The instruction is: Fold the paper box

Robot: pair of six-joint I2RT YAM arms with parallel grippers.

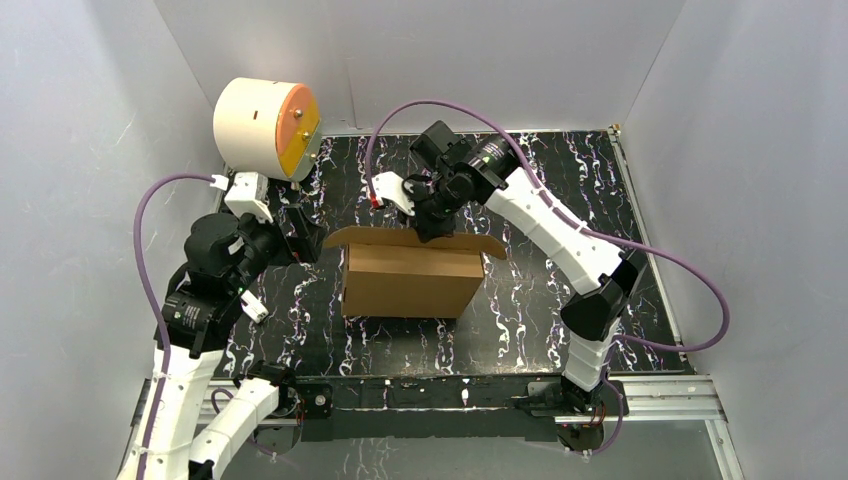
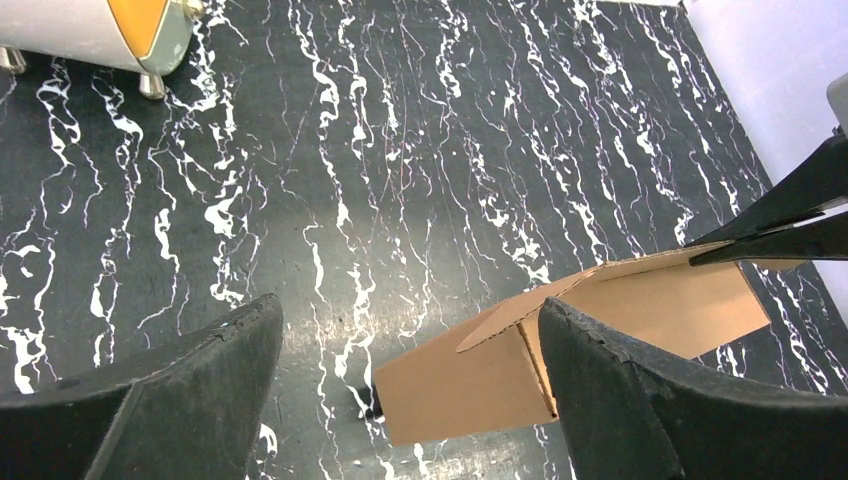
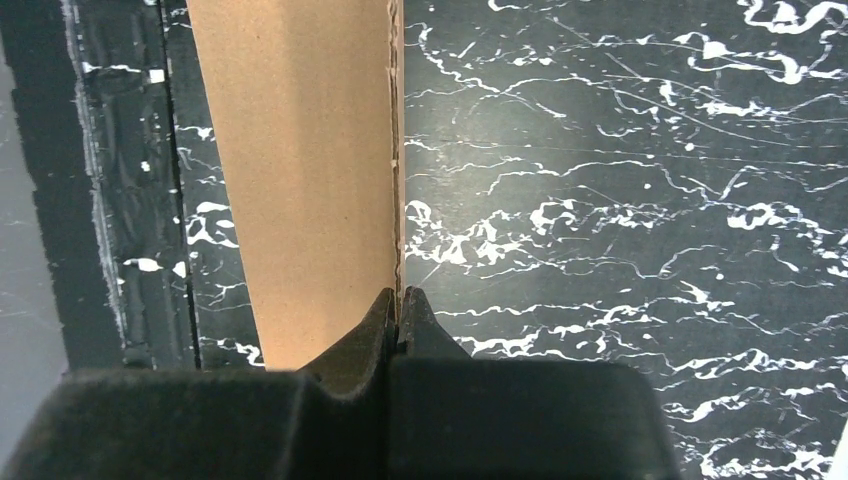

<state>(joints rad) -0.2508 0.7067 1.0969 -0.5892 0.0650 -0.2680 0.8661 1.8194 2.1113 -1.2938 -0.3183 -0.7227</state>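
Observation:
The paper box (image 1: 412, 278) is brown corrugated cardboard, standing part-folded in the middle of the black marbled table, its back panel raised. My right gripper (image 1: 432, 228) comes down from behind and is shut on the top edge of that raised panel (image 3: 320, 170); its fingertips (image 3: 399, 303) pinch the thin cardboard edge. My left gripper (image 1: 300, 232) stands wide open to the left of the box, nothing between its fingers (image 2: 215, 370). In the left wrist view the box's left end (image 2: 470, 385) lies just ahead, partly behind the right finger (image 2: 640, 390).
A cream cylinder with an orange face (image 1: 266, 127) stands on small feet at the back left, close behind the left arm. White walls enclose the table on three sides. A metal rail (image 1: 650, 395) runs along the near edge.

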